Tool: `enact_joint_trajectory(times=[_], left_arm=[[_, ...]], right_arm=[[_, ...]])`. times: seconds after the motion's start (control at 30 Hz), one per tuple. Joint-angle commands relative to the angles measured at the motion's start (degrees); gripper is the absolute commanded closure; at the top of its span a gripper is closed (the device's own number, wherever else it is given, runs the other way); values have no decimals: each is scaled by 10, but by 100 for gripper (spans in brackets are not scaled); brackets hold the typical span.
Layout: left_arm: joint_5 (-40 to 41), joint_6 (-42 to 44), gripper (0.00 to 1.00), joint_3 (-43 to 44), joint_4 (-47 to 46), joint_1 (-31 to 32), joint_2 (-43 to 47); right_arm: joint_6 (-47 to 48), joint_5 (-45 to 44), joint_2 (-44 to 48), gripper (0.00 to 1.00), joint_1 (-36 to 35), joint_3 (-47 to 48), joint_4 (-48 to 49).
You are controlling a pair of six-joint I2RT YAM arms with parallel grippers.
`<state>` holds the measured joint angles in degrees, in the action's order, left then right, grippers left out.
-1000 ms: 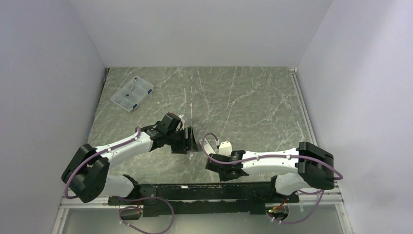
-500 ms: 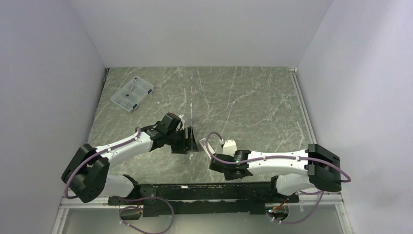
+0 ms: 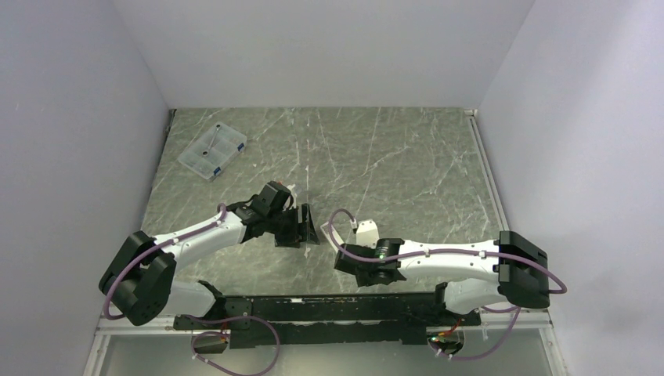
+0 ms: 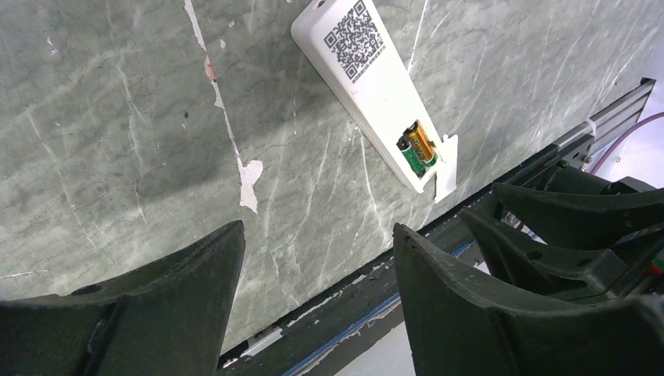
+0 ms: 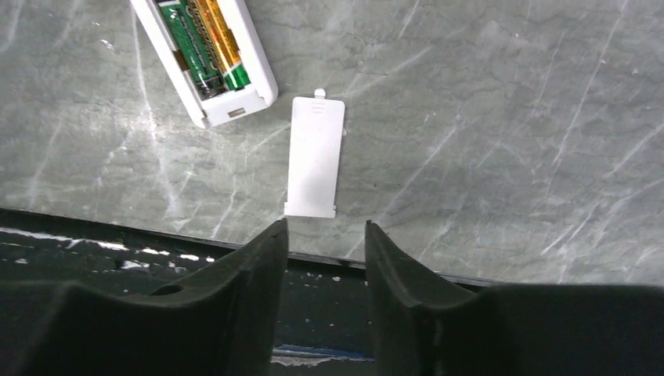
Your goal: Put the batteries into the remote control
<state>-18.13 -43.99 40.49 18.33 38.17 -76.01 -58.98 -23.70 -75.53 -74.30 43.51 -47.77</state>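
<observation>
1. Right pincer (image 5: 322, 231) pulled back to the near edge of the worktop (image 5: 509, 117), part open, empty, just short of the cover (image 5: 313, 157).
2. Left pincer (image 4: 317, 231) wide open, empty.
3. Remote (image 4: 368, 86), batteries (image 5: 205, 43) seated, lies beside the cover; QR code (image 4: 356, 35) on its back.

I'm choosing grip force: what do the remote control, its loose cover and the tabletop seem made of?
The remote control: matte white plastic, probably; moulded edges, printed code. The cover: same plastic, thin, with a moulded tab. The tabletop: marble-look film, likely; white chips show a pale layer beneath.
</observation>
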Motion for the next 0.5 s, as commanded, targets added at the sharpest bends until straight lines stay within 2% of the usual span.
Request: enact_joint_trajectory(times=[0.0,0.17,0.47], left_arm=[[-5,7,25,6,-8,-1,-1],[-5,7,25,1,-8,-1,0],[-2,8,25,-4,-7,-1,6]], right_arm=[[-9,-8,4,53,3,11,28],[-15,0,1,46,8,-4,55],[-7,23,-6,46,29,-34,97]])
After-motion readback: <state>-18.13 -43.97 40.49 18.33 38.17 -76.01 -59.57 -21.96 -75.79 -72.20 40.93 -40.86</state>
